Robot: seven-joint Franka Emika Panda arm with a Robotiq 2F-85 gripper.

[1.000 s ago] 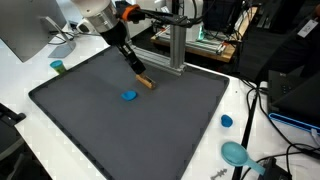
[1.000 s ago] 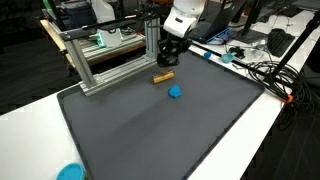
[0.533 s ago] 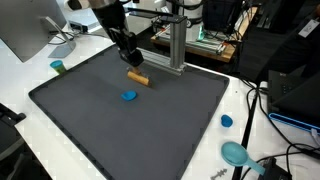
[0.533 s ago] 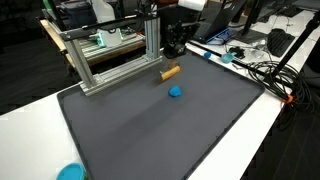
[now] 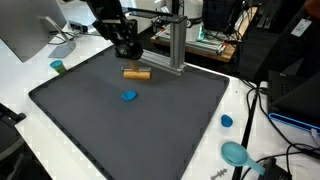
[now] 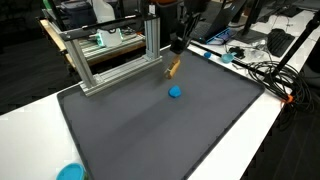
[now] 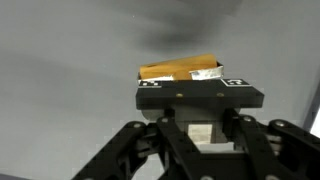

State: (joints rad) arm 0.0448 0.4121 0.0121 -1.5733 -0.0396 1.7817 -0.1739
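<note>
Your jaws are clamped on the wooden block [image 7: 180, 68]. In the wrist view its tan face with a pale label sits right behind the fingertips, pinched near one end. A second ago that block was already in your jaws, lower over the dark mat [image 5: 100, 130]. Now you have carried it up and back. In both exterior views the block [image 5: 136, 72] hangs clear of the mat, and in an exterior view the block [image 6: 173, 67] tips at a slant under the wrist. So the pick has worked: the block is off the mat and goes where the arm goes. The slant suggests to me that the hold is off-centre rather than square.

Just below and in front of the block, the small blue disc [image 5: 129, 96] lies on the mat where it lay before, untouched and apart from it. Behind the raised block stands the aluminium frame [image 5: 175, 45], close to the arm. Farther out, on the white surface [image 5: 20, 95] beyond the mat's edge, a blue cap [image 5: 227, 121] and a teal dish [image 5: 235, 153] sit well apart from all this.
</note>
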